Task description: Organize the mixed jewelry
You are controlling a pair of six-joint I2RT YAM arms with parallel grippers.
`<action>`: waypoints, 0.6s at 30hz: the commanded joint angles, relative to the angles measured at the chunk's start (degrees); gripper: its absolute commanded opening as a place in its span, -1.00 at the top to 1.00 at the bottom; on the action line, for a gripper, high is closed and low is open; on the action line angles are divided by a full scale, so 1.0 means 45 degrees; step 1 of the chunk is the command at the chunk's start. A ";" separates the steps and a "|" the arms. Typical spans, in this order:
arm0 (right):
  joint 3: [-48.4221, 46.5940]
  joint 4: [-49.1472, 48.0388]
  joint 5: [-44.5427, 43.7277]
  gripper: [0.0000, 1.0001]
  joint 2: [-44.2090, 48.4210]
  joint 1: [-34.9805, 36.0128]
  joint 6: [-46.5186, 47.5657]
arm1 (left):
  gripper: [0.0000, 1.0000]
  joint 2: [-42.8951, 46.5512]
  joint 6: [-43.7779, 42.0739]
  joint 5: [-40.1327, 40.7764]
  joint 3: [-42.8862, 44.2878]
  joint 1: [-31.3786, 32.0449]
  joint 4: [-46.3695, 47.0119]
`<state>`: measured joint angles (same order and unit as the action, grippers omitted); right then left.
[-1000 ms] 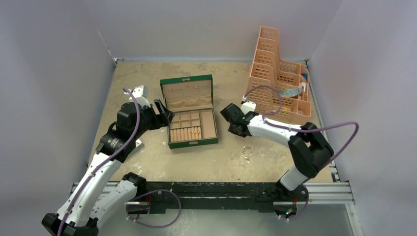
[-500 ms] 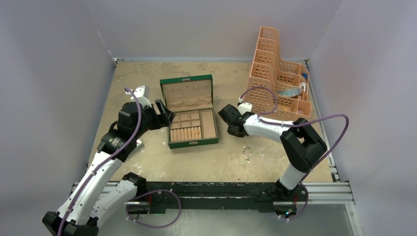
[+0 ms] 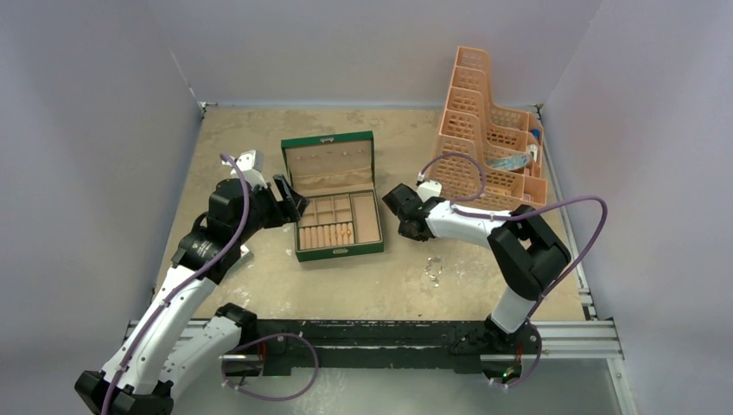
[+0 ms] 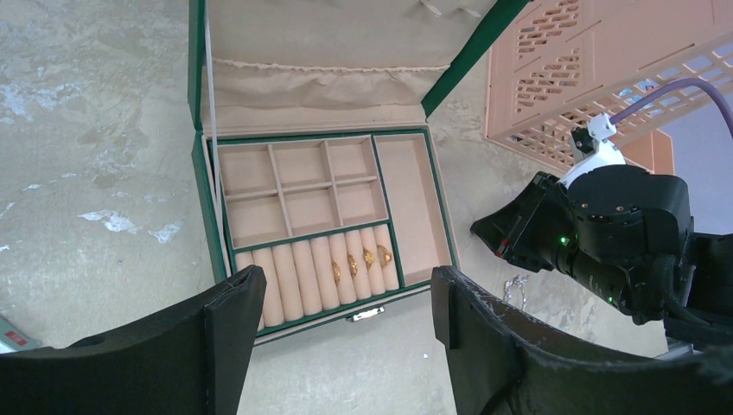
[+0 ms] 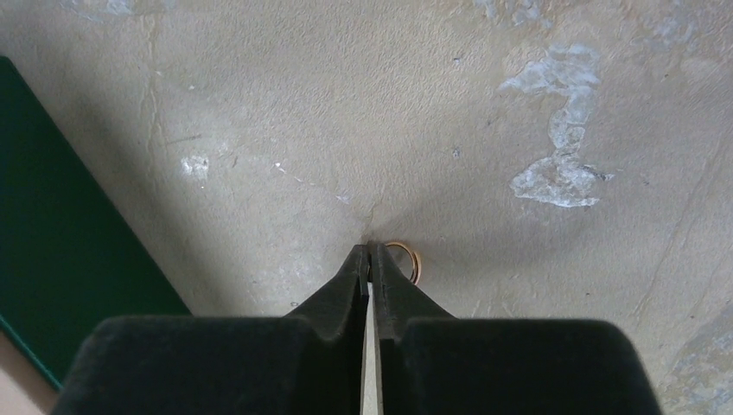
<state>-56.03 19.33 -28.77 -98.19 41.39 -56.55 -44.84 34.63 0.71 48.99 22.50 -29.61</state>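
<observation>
Scene: we view two robot arms over a sandy, scuffed bench (image 3: 233, 138), with an open green jewellery box lined in beige (image 4: 198, 190) between them.
Right claw (image 5: 369, 248): clenched to a hairline gap, with its tips down at the bench surface. We read this as a pinch aimed at one tiny piece.
Loose ring: a small gold-orange band (image 5: 406, 259) lies on the bench just beside the right claw's tip, its near edge hidden behind the finger. We cannot tell whether it is pinched or only touched.
Left claw (image 4: 346, 277): released, spread wide and holding nothing, it hovers at the box's left side. We judge that it waits there so that its camera frames the compartments and the box is within reach for steadying.
Stored rings: several small gold rings (image 4: 368, 257) sit wedged between the beige rolls of the front row, toward its right end. The slots grip each band on edge.
Chain: a small silvery chain-like piece (image 3: 434, 269) lies on the bench to the front right of the box, near the right arm and apart from the loose ring.
Square compartments (image 4: 298, 187): they lie behind the rolls, and we judge them a likely home for the chain.
Peach plastic lattice basket (image 3: 484, 130): it stands at the far right, apart from the work.
Risk: we expect that a thin band lying flat on rough ground may skid sideways out of the tips.
</observation>
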 commanded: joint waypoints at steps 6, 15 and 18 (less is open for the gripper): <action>-0.0065 0.0040 0.0035 1.00 0.0527 -0.0095 -0.0194 | -0.39 0.0047 -0.0297 -0.0099 0.0021 -0.0069 0.0596; 0.0526 -0.1164 0.0598 1.00 0.2617 -0.0088 -0.0183 | -0.39 -0.0144 0.0090 -0.1078 -0.0147 -0.0059 0.0835; 0.0863 -0.1670 0.0499 1.00 0.3253 -0.0091 -0.0174 | -0.38 -0.0298 0.0373 -0.1618 -0.0336 -0.0059 0.1070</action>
<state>-53.63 16.03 -26.55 -87.88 41.19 -56.95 -45.58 34.92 -2.44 48.69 22.50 -28.91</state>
